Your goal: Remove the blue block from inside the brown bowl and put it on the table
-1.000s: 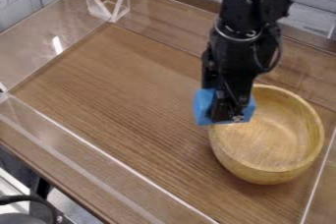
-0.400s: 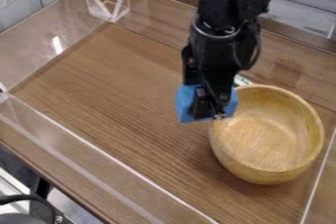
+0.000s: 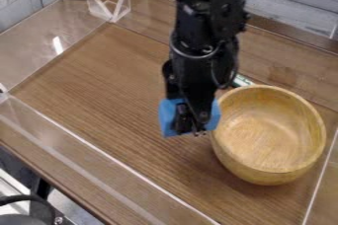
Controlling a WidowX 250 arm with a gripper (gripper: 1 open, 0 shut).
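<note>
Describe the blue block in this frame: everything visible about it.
The blue block is a small, matte, bright-blue solid, seemingly rectangular, much of it hidden by the dark fingers. The hand points down and is shut on it, holding it outside the brown bowl, just past the bowl's left rim, over bare table. Whether its underside touches the wood cannot be told. Nothing else touches it.
</note>
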